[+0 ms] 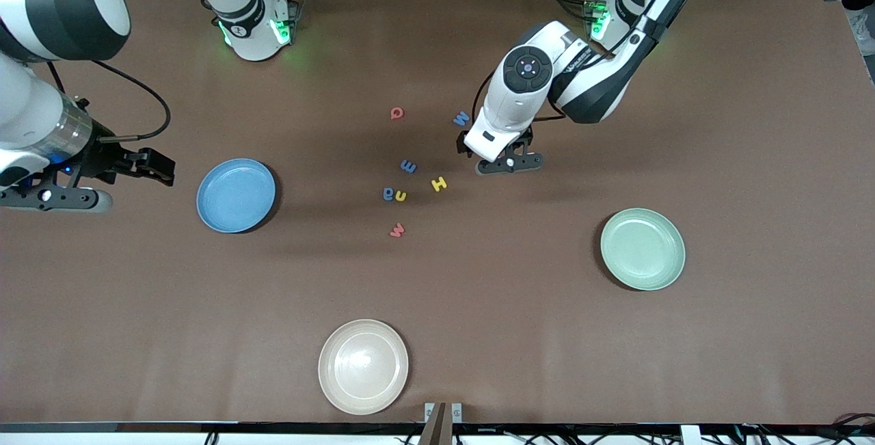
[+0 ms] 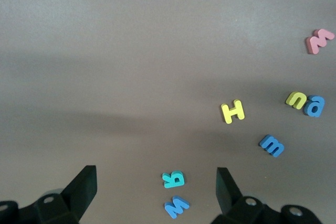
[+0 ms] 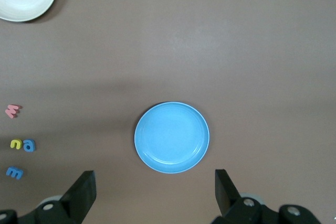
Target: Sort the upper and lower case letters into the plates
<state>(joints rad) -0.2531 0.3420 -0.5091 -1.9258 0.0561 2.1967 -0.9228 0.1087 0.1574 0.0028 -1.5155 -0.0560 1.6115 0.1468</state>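
With the left gripper (image 2: 152,187) wide open and empty, lower it squarely over the teal letter (image 2: 174,179) mid-table; the right gripper (image 3: 152,190) waits open, empty.

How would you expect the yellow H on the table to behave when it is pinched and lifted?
The yellow H looks small, chunky and foam-like, so it is probably very light and slightly squashy. It lies flat, so it should not roll, though a nudge might slide it across the smooth brown table.
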